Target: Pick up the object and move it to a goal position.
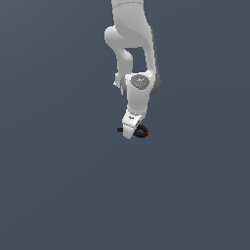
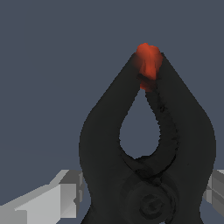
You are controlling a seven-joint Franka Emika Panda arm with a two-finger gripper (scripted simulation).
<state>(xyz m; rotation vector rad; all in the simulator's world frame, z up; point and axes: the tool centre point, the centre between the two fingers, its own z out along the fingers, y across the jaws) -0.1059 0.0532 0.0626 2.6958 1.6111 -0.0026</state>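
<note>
Arm (image 1: 132,44): we see it white, reaching straight down from the top of the exterior view.
Tool (image 1: 131,131): low over the grey table (image 1: 58,185); its pale fingers (image 2: 39,203) sit on either side of the clamp, close against its sides, so we read it as grasping the clamp.
Clamp (image 2: 144,144): black, between the fingers; its rounded loop and orange-red tip (image 2: 148,61) fill the wrist view. In the exterior view it pokes out on both sides of the tool, the tip toward that view's right.
Contact with table: we cannot tell.
</note>
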